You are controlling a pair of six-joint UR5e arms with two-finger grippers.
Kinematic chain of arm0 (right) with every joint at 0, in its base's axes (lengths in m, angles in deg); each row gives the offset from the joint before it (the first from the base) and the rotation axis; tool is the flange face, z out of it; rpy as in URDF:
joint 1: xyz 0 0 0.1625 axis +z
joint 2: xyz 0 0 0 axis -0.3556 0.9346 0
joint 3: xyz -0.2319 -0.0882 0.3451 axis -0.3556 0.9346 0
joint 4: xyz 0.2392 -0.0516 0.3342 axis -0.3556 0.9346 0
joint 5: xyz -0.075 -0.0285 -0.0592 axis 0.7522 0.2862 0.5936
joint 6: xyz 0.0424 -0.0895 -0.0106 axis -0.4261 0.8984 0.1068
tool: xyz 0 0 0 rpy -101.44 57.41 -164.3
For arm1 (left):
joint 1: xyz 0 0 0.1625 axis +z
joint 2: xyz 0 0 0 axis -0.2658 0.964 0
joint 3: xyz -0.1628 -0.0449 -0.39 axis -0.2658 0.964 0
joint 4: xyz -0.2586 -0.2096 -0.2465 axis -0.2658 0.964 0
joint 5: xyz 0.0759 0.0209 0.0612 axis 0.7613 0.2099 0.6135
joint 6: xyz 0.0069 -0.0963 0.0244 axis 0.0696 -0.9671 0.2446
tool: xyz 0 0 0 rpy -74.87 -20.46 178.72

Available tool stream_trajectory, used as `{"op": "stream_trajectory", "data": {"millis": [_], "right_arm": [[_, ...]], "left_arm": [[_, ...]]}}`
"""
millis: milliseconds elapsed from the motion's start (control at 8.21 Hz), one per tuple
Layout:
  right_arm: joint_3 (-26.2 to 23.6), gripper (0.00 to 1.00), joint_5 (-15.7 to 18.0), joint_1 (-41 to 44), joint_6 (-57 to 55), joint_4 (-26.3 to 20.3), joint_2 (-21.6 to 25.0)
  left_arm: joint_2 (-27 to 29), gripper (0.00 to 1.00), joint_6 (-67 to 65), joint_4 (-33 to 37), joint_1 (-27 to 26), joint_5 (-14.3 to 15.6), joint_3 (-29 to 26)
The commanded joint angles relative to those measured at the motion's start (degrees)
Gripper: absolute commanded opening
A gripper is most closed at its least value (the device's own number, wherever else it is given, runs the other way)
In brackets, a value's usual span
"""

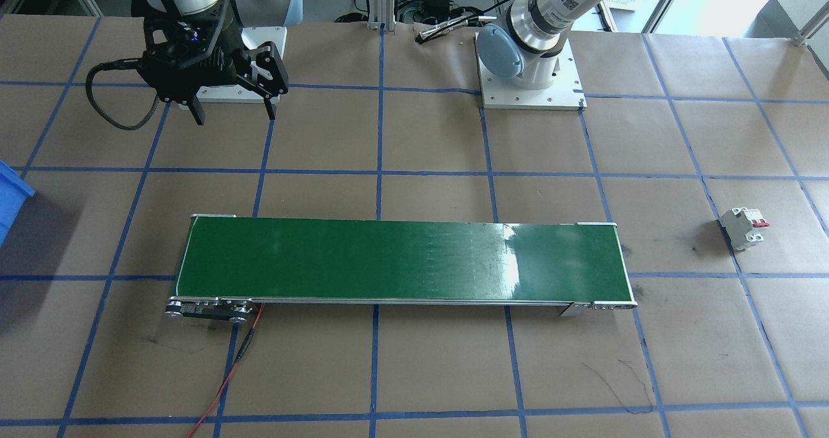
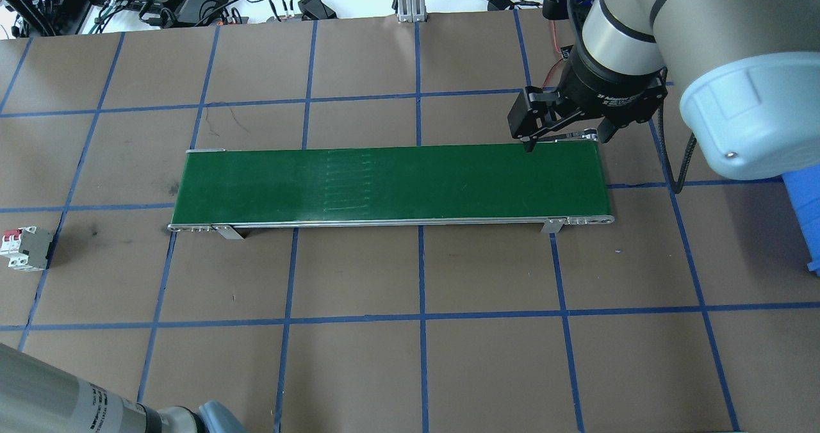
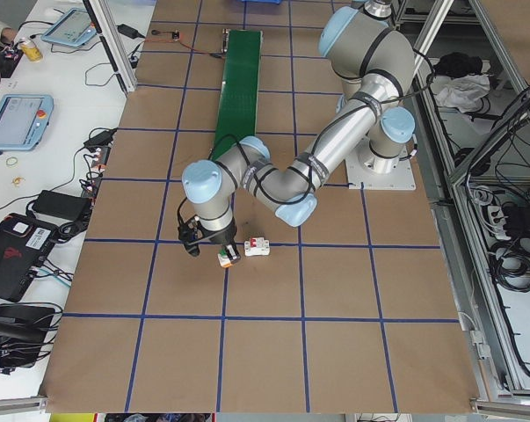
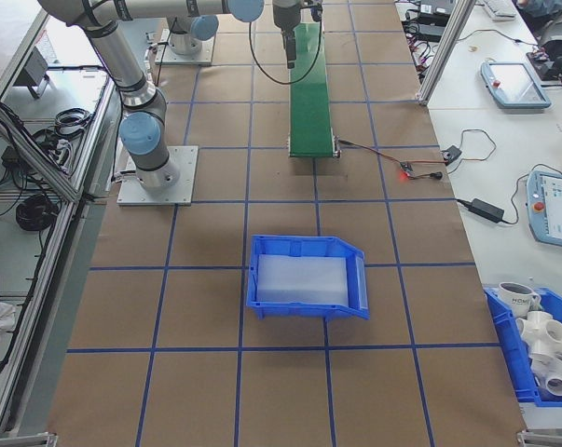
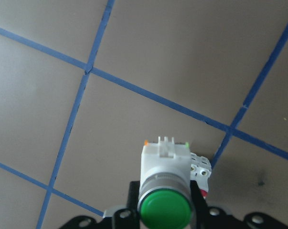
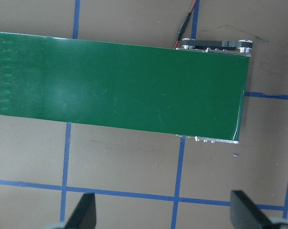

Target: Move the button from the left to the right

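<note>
Closest in the left-wrist view is the button [image 5: 165, 164]. It sits at 6 o'clock in that view, green cap toward the lens and white base pointing away. The left pincer [image 5: 165, 191] is clamped on it, w/ a dark finger on each side of the metal collar. We judge that grip is on the collar because it's the narrowest rigid part, and it keeps the cap from being pressed. The base is clear of the worktop [image 5: 134, 43] already.

Just past the button, at approx. 2 o'clock of its base, the white circuit breaker [image 5: 201, 172] peeks out w/ a bit of red showing. It's close by, so the carry should prob. go up first to avoid nudging it.

Further off, the green conveyor belt [image 2: 391, 183] lies across the middle of the worktop. We take it as the likely route from the left side to the right.

At the belt's 2 o'clock corner in the overhead view, the right pincer [image 2: 562, 139] hangs w/ fingers spread apart and nothing between them. We read that as waiting to receive.

Beyond the belt's right end sits a blue bin [image 4: 308, 279], poss. the drop-off.

Writing: the right pincer's body carries a small white print, partly legible as "Adaptive". The arm stickers are too small to read.
</note>
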Motion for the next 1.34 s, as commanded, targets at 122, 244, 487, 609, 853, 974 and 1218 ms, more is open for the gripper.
{"op": "stream_trajectory", "data": {"millis": [122, 244, 487, 609, 853, 974, 1218], "right_arm": [[0.0, 1.00, 0.0, -0.1, 0.0, 0.0, 0.0], [0.0, 1.00, 0.1, -0.1, 0.0, 0.0, 0.0], [0.0, 1.00, 0.1, 0.0, 0.0, 0.0, 0.0], [0.0, 1.00, 0.1, -0.1, 0.0, 0.0, 0.0], [0.0, 1.00, 0.1, -0.1, 0.0, 0.0, 0.0], [0.0, 1.00, 0.1, -0.1, 0.0, 0.0, 0.0], [0.0, 1.00, 0.1, -0.1, 0.0, -0.1, 0.0]], "left_arm": [[-6.9, 0.00, 7.6, 9.1, -9.0, 0.2, 0.6], [-7.4, 0.00, 7.7, 9.3, -12.5, 0.0, 0.8], [-8.7, 0.00, 7.7, 9.4, -19.8, 2.6, 4.4], [-9.3, 0.00, 7.9, 9.3, -22.4, 4.6, 7.1], [-11.5, 0.00, 16.0, 8.7, -25.8, 4.0, 12.0], [-13.5, 0.00, 16.1, 8.4, -27.5, 4.1, 15.7], [-18.4, 0.00, 11.8, 4.7, -29.9, 4.6, 25.0]]}}
